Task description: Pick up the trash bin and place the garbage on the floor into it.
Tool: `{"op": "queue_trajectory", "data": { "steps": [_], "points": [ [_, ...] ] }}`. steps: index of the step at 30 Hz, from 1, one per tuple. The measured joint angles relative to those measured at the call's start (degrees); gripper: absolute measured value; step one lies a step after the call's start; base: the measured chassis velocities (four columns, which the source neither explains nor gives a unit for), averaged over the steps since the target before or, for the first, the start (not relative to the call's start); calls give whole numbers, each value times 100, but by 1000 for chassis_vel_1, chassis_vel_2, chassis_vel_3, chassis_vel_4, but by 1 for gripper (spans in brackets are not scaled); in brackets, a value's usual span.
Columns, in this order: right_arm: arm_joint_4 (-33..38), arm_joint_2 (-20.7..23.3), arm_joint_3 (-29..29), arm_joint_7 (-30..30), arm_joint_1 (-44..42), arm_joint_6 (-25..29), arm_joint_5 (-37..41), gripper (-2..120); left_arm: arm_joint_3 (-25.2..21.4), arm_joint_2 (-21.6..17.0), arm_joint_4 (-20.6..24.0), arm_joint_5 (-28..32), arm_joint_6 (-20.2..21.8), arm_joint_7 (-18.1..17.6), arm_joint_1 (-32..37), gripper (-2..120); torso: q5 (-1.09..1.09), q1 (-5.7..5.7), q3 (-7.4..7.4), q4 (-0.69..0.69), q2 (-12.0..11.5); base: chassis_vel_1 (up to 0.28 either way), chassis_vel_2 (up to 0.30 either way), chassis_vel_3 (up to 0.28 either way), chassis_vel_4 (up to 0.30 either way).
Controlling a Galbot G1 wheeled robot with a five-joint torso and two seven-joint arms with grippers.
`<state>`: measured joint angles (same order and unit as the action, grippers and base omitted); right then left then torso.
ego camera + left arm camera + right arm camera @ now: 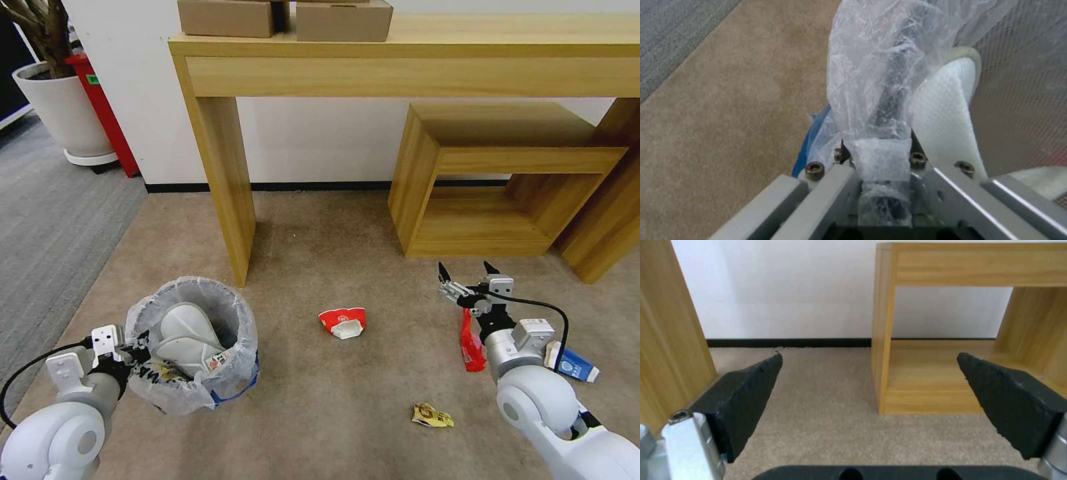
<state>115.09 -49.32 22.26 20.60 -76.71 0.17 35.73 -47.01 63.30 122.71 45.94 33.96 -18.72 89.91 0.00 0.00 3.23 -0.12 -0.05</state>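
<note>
While the left claw point(137, 350) is clamped on the near-left rim of the trash bin point(193, 343), the bin sits on the carpet at the left with white slippers point(187, 333) inside. The right claw point(470, 280) hangs on the right with its fingers point(740, 400) wide apart and nothing between them. It points far, toward the wall. The red wrapper point(471, 347) lies just near of this claw, partly under the arm, long way running near to far. The crushed cup point(343, 321) lies to its left, between claw and bin. The right arm is nearer to both. The yellow wrapper point(432, 415) lies nearer still, and a blue-white carton point(573, 365), I think, peeks out at the right.
</note>
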Motion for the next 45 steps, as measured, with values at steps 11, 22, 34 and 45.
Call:
{"op": "queue_trajectory", "data": {
  "steps": [11,22,34,45],
  "points": [
    [114,148,-58,652,-52,-901,1254,100,27,44,-69,-33,-2,0,16,1,1,0,0,0,0,0,0,0,0],
    [665,534,-107,2473,-384,-2283,3632,100,52,107,-203,-97,-43,-5,-26,1,1,0,0,0,0,0,0,0,0],
    [517,139,505,3352,-1082,-2363,4388,100,148,139,-364,-143,-100,10,-133,1,1,0,0,0,0,0,0,0,0],
    [-285,-319,218,3272,-1239,-2336,4094,100,207,144,-468,-171,-162,21,-185,1,-1,0,0,0,0,0,0,0,0]
  ]
}}
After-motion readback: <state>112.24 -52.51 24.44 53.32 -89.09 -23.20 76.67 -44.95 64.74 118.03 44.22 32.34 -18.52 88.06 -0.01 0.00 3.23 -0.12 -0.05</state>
